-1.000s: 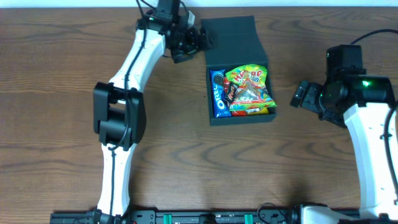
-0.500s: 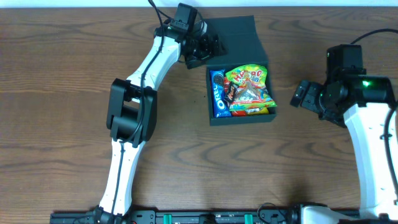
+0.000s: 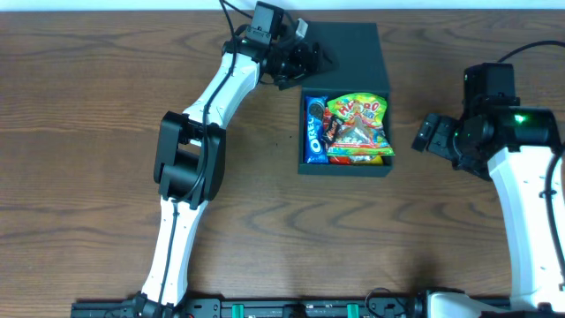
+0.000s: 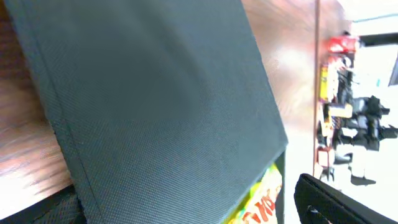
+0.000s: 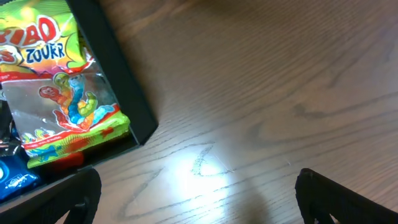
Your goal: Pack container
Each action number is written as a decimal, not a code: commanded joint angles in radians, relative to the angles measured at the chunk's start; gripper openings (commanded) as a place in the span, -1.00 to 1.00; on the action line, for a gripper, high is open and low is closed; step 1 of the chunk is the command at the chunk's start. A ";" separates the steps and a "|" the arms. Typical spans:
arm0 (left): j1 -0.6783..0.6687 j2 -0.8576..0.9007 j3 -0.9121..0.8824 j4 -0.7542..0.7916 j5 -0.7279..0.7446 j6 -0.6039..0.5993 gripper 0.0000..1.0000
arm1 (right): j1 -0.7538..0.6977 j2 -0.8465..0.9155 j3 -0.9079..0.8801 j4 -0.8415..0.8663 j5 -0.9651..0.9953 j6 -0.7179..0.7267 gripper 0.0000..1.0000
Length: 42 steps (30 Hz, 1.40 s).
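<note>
Both grippers are open. The right gripper (image 3: 425, 135) waits near the container (image 3: 344, 170) (full of packets (image 3: 357, 124)), far on the table (image 3: 265, 221); the left gripper (image 3: 306, 58), farther, is at its lid (image 3: 349, 53). Light, stiff cardboard, I judge: take the lid's free edge.

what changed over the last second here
The left gripper, open, swung right to the left edge of the flap lid. The lid and container shifted slightly right. The right gripper stayed put and open, and the snack packets are unchanged.
</note>
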State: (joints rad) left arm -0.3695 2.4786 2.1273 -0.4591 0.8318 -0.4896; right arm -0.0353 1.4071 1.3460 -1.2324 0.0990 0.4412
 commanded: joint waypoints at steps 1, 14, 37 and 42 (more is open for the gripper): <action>-0.004 0.007 0.024 0.035 0.124 0.060 0.91 | -0.005 0.000 -0.002 0.004 0.009 0.014 0.99; 0.036 0.006 0.029 0.195 0.399 0.074 0.91 | -0.005 0.000 -0.002 0.018 0.010 0.014 0.98; 0.009 -0.191 0.031 -0.356 0.158 0.533 0.91 | -0.005 0.000 -0.006 0.071 0.010 0.015 0.98; -0.013 -0.246 0.031 -0.373 0.098 0.546 0.91 | -0.005 0.000 -0.031 0.078 0.010 0.014 0.98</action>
State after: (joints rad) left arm -0.3714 2.2990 2.1380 -0.8200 0.9478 0.0097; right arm -0.0353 1.4071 1.3369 -1.1553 0.0990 0.4412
